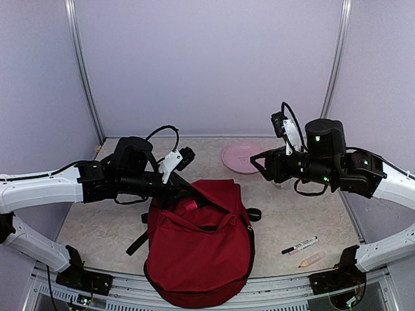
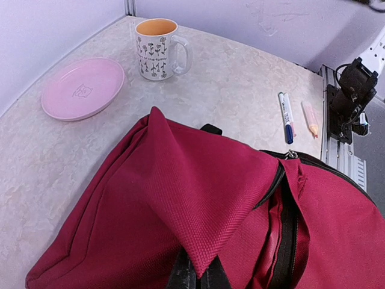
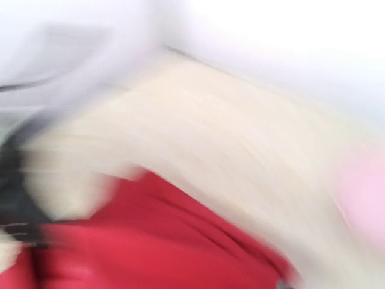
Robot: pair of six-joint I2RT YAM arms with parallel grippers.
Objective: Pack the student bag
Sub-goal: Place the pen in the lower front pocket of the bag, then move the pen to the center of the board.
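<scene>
The student bag [image 1: 198, 256], a dark red backpack with black straps, lies in the front middle of the table with its top zip gaping. Something pink [image 1: 190, 205] shows inside the mouth. My left gripper [image 1: 182, 192] sits at the bag's upper rim. In the left wrist view its black fingers [image 2: 183, 276] are shut on a raised fold of the bag's red fabric [image 2: 198, 198]. My right gripper [image 1: 258, 164] hangs above the table right of the bag, by the pink plate, jaws apart and nothing between them. The right wrist view is motion-blurred and shows mostly the pale table top and wall, with the red bag [image 3: 180, 253] and part of the pink plate.
A pink plate [image 1: 241, 157] [image 2: 82, 88] lies at the back. A flower-patterned mug [image 2: 157, 48] stands beside it. A black-and-white marker [image 1: 299, 245] [image 2: 287, 116] and a peach crayon-like stick [image 1: 312, 260] [image 2: 310, 118] lie at the front right. Pale walls enclose the table.
</scene>
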